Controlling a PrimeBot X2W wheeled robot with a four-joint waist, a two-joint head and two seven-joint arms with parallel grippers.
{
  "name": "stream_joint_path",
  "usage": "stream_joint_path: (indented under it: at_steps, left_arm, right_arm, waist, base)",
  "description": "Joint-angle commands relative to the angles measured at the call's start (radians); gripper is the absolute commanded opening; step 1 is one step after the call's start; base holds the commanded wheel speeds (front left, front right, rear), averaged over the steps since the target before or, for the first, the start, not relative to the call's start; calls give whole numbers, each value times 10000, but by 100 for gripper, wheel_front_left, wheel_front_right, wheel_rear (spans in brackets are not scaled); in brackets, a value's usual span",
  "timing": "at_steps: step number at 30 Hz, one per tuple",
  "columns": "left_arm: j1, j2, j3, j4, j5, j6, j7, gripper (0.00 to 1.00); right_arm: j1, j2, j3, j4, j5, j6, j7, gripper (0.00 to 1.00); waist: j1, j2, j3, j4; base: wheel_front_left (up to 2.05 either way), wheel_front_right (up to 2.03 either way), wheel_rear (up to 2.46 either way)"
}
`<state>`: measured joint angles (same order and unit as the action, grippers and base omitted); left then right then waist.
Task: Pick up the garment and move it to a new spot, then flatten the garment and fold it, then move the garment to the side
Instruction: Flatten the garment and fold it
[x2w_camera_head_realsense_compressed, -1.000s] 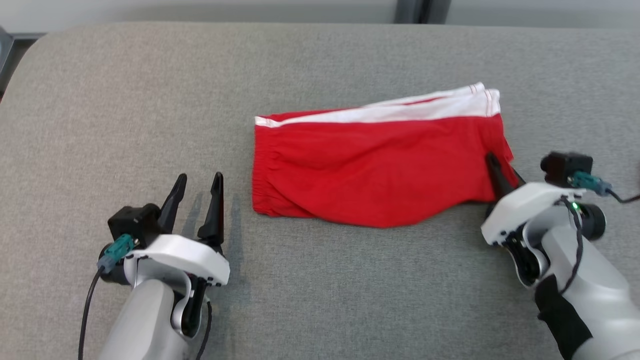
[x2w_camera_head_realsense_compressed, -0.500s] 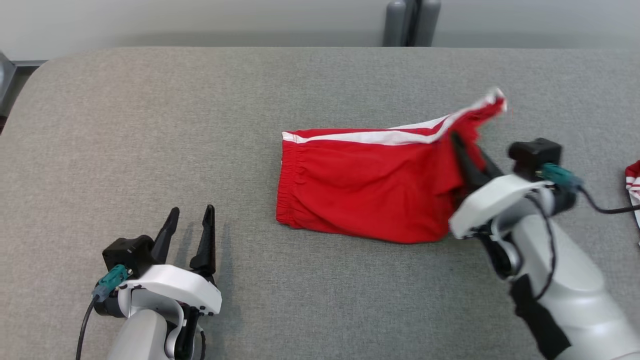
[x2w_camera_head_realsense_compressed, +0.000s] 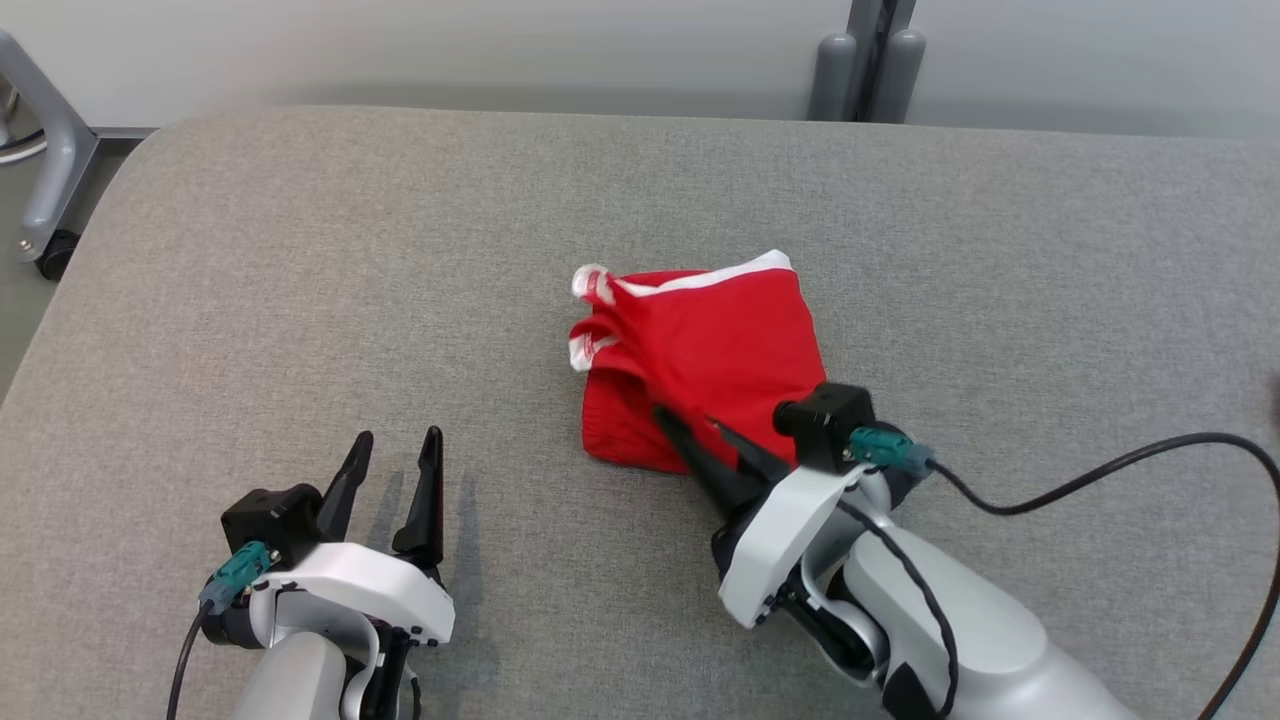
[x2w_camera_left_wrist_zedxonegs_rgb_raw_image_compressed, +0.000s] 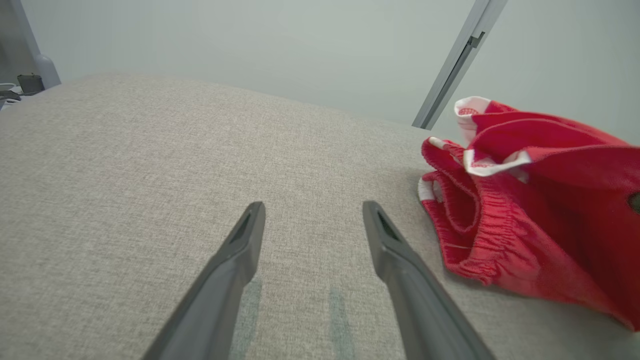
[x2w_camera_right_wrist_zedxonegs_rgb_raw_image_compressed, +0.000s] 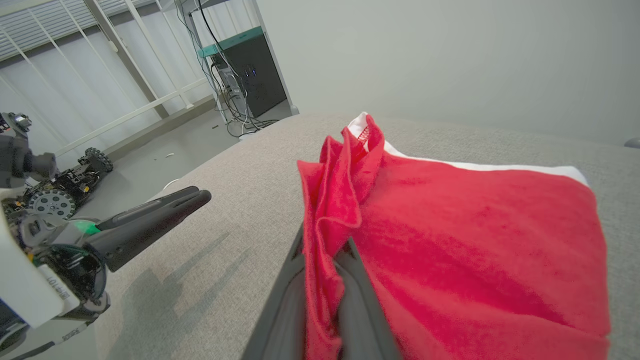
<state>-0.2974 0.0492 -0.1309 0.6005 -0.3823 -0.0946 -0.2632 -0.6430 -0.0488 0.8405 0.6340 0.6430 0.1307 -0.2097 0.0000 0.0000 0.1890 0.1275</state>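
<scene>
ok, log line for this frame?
step: fold | right gripper: shut on red shorts | left gripper: open, empty | shorts: doubled over, bunched

left gripper (x2w_camera_head_realsense_compressed: 398, 436): fingers spread, pointing forward | right gripper (x2w_camera_head_realsense_compressed: 686, 420): fingers pinched on garment (x2w_camera_head_realsense_compressed: 710, 340), angled leftward

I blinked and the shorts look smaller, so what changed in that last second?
The right gripper, still shut on the red shorts, carried their right end over to the left, folding them roughly in half. The left gripper stayed open and idle.

Garment (x2w_camera_head_realsense_compressed: 705, 345) on table (x2w_camera_head_realsense_compressed: 300, 250), right of left gripper (x2w_camera_head_realsense_compressed: 399, 436)
</scene>
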Motion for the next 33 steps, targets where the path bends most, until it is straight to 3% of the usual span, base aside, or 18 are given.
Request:
stream_joint_path:
  at_steps: [1,5,8,12,18,25,33]
  left_arm:
    - [-35,37,-38,17,-107,71,-15,100]
    - [-77,37,-29,-26,-77,155,-15,100]
    - [13,36,119,-86,38,181,-15,100]
    - [142,40,477,-202,237,184,-15,100]
    - [300,43,996,-486,642,81,-13,100]
    - [493,40,1404,-603,893,-10,-15,100]
    - [819,45,1679,-773,1157,-62,-15,100]
  right_arm:
    - [42,-53,131,-71,207,0,-110,100]
    - [78,-69,519,-105,728,0,-343,100]
    - [47,-68,175,175,668,0,-514,100]
    - [254,-66,-1377,439,-153,0,-557,100]
    - [1366,-37,-4319,-367,-2701,0,-556,100]
    - [2308,-49,-5648,-966,-3675,0,-558,100]
    - [3150,-49,-6442,-1209,-4111,0,-559,100]
  waist:
    - [0,0,-16,17]
    - [0,0,-42,-91]
    - [0,0,-79,-286]
    - [0,0,-107,-625]
    - [0,0,-120,-1060]
    - [0,0,-200,-1378]
    - [0,0,-447,-1503]
  base:
    - [0,0,0]
    - [0,0,0]
    - [0,0,0]
    - [0,0,0]
    - [0,0,0]
    - [0,0,0]
    - [0,0,0]
